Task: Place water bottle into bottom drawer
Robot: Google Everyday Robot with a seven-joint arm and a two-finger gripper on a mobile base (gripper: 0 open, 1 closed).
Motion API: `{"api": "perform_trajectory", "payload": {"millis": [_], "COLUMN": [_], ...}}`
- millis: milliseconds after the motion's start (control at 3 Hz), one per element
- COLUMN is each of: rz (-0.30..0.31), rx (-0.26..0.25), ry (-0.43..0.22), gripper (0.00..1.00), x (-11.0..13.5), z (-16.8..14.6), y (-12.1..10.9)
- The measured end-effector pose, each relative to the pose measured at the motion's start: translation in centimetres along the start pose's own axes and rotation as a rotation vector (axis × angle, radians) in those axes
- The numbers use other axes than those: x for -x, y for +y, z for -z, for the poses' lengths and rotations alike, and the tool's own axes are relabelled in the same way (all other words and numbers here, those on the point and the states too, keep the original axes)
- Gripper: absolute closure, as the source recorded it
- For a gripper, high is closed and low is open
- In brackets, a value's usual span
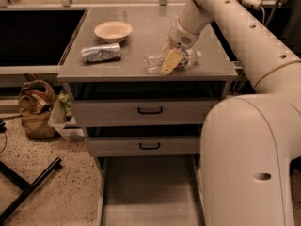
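Observation:
The water bottle (153,63) lies on its side near the front edge of the grey cabinet top (141,39), its white cap (198,54) pointing right. My gripper (169,64) reaches down from the upper right and sits right over the middle of the bottle, hiding part of its label. The bottom drawer (149,196) is pulled out at floor level, a long flat grey tray with nothing visible in it.
A shallow beige bowl (113,30) and a silvery foil packet (100,53) lie on the cabinet top to the left. Two shallower drawers with black handles (150,110) (149,146) are slightly ajar. A brown bag (35,108) and a black stand leg (29,183) are on the floor to the left. My base (249,164) fills the right.

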State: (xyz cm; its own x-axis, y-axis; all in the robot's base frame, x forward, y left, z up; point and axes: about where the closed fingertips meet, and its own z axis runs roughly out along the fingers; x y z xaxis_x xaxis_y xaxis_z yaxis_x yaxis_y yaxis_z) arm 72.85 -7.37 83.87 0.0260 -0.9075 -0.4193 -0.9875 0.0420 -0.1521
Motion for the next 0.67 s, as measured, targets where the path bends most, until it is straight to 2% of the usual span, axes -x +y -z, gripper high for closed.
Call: {"api": "perform_trajectory", "payload": {"millis": [333, 667], "rz": [-0.020, -0.054], "rx": [-0.007, -0.063], "ry": [0.010, -0.044], "gripper": [0.88, 1.00], "x": [-0.3, 0.4], "z": [1.4, 4.6], "y": [1.7, 5.2]}}
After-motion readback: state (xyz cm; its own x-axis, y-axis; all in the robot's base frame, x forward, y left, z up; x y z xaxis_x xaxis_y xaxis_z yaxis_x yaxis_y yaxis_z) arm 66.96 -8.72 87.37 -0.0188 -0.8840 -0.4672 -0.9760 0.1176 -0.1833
